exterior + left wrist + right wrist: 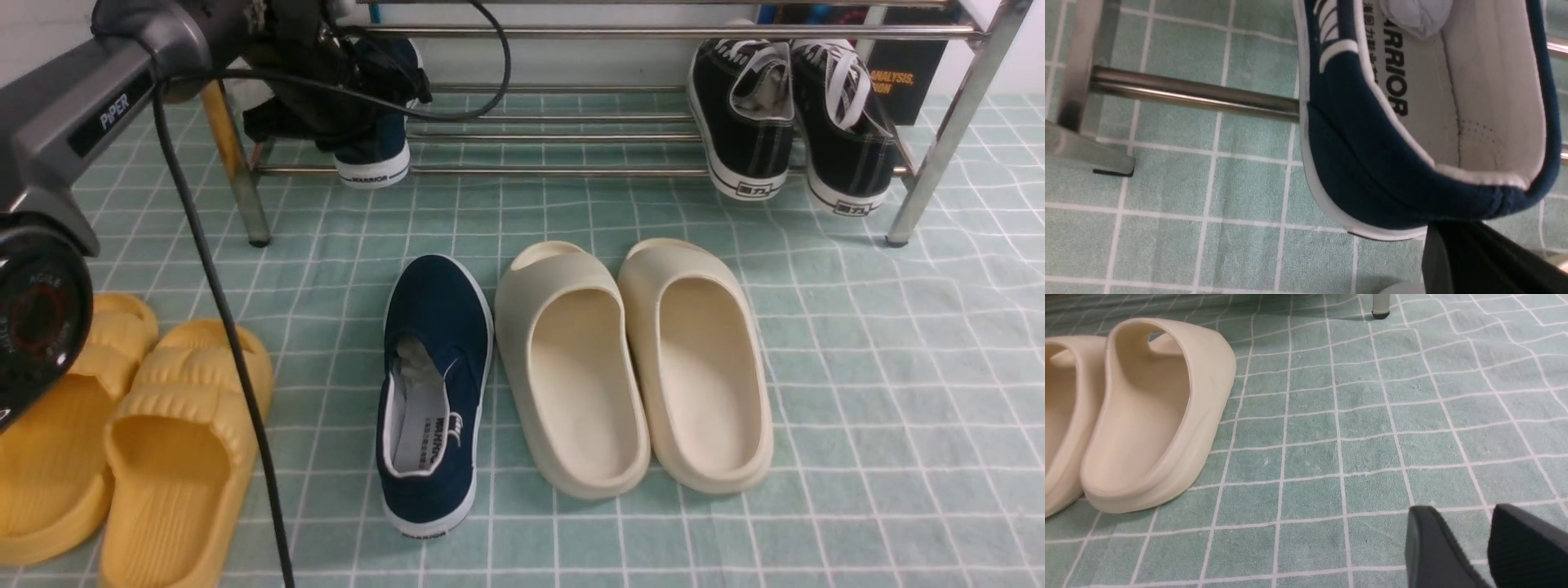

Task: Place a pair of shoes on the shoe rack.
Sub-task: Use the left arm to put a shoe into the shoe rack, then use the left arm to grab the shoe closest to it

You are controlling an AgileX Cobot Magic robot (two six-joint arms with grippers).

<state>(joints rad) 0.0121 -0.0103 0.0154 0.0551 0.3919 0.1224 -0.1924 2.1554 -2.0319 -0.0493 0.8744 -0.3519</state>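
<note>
Fingers (1470,261) of the left gripper (347,102) press together, seemingly at the heel of a navy shoe (371,151) at the left end of the shoe rack (571,171); right gripper (1461,516) stands spread. Second navy shoe (433,384) lies mid-way on the cloth (857,367).

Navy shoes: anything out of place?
The pair is split: one navy shoe sits on the shoe rack at its left end, heel overhanging the front bar, while the other navy shoe lies on the cloth beside the cream slippers.
</note>
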